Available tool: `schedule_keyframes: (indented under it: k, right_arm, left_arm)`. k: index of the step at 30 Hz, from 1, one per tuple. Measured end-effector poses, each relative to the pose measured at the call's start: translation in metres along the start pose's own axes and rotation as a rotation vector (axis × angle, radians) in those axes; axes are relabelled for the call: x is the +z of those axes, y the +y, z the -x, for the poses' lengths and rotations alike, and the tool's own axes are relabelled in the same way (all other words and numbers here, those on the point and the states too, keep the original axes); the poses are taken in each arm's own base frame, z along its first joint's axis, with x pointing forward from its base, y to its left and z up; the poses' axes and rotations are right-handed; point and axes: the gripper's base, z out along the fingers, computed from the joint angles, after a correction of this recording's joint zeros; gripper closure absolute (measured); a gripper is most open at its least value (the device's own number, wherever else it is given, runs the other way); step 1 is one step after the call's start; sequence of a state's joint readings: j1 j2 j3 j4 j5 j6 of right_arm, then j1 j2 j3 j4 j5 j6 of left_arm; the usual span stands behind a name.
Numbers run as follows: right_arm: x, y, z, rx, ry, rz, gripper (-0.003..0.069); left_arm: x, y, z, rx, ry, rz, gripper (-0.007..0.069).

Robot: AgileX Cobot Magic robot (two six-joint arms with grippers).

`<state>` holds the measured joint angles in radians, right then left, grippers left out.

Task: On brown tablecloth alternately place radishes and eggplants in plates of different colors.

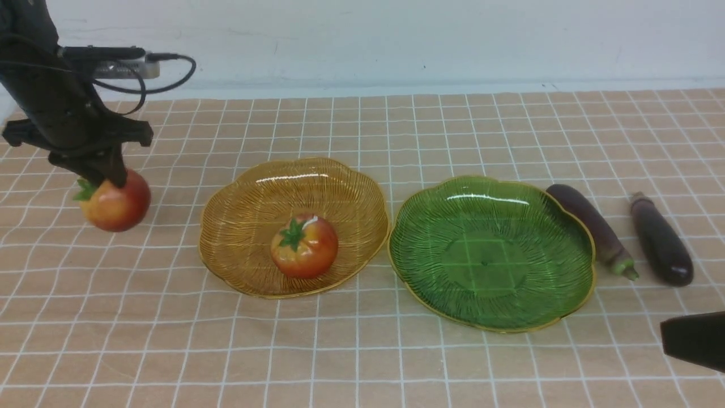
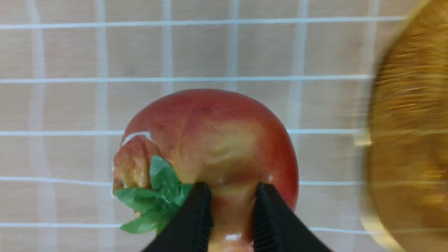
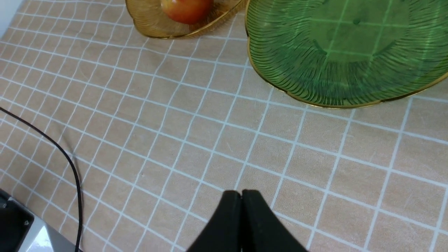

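From my station, relative to the amber plate (image 1: 232,226): one glossy red-orange tomato (image 1: 308,252) sits inside it, its twin (image 1: 122,204) left of it; green plate (image 1: 487,260) just right, two slim dark purple eggplants (image 1: 592,226) farther right, on brown gridded tablecloth (image 1: 340,351).

My fingertips (image 2: 266,217) black — tablecloth (image 1: 317,351) tan, white grid; left of green plate (image 1: 484,266), amber plate (image 1: 243,226), ribbed.

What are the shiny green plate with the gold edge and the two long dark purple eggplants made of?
The shiny green plate with the gold edge looks like clear, ribbed plastic or glass: the cloth's white lines show through it. The two long dark purple eggplants look like smooth, glossy plastic, maybe foam, because light glints off them.
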<state>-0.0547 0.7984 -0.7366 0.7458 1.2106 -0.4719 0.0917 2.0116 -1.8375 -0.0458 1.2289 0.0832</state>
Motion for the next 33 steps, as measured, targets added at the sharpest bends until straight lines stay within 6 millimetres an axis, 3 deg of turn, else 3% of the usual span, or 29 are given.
schedule_keyframes:
  k: [2,6,8,13,16,20,21,22,25,27,29,30,33]
  right_arm:
    - [0.000,0.001,0.000,0.001,0.000,0.006,0.0676]
    - [0.000,0.001,0.000,0.003,-0.002,0.010,0.0676]
    - [0.000,0.001,0.000,0.003,-0.001,0.012,0.0676]
    - [0.000,0.001,0.000,0.004,-0.002,0.013,0.0676]
    - [0.000,0.002,0.000,0.006,-0.003,0.018,0.0676]
    - [-0.001,0.003,0.001,0.008,-0.008,0.026,0.0676]
    - [-0.002,0.003,0.003,0.011,-0.012,0.023,0.0676]
    - [-0.002,0.004,0.003,0.011,-0.013,0.022,0.0676]
    - [-0.011,0.004,0.012,0.003,-0.018,-0.040,0.0676]
    - [-0.020,0.000,0.021,0.005,-0.014,-0.132,0.0676]
    - [-0.032,-0.006,0.038,0.023,-0.015,-0.267,0.0676]
    - [-0.036,-0.014,0.046,0.040,0.004,-0.354,0.0676]
    - [-0.038,-0.031,0.067,0.090,0.028,-0.500,0.0676]
  left_arm:
    - [-0.011,-0.018,0.000,-0.032,-0.034,-0.141,0.0509]
    - [-0.023,-0.044,0.000,0.017,-0.064,-0.250,0.0510]
    - [-0.028,-0.069,-0.002,0.094,-0.073,-0.309,0.0509]
    - [-0.002,-0.109,-0.004,0.231,-0.009,-0.332,0.0508]
    - [0.010,-0.117,-0.005,0.259,0.021,-0.317,0.0496]
    - [0.028,-0.130,-0.008,0.306,0.065,-0.273,0.0377]
    - [0.029,-0.130,-0.009,0.306,0.068,-0.253,0.0304]
    - [0.029,-0.130,-0.009,0.305,0.068,-0.249,0.0281]
    - [0.024,-0.128,-0.005,0.280,0.053,-0.207,0.0078]
    - [0.013,-0.127,-0.005,0.247,0.029,-0.200,0.0041]
    - [-0.008,-0.126,-0.007,0.223,-0.014,-0.202,0.0101]
    - [-0.021,-0.125,-0.008,0.217,-0.041,-0.204,0.0178]
    - [-0.078,-0.120,-0.029,0.231,-0.146,-0.211,0.0504]
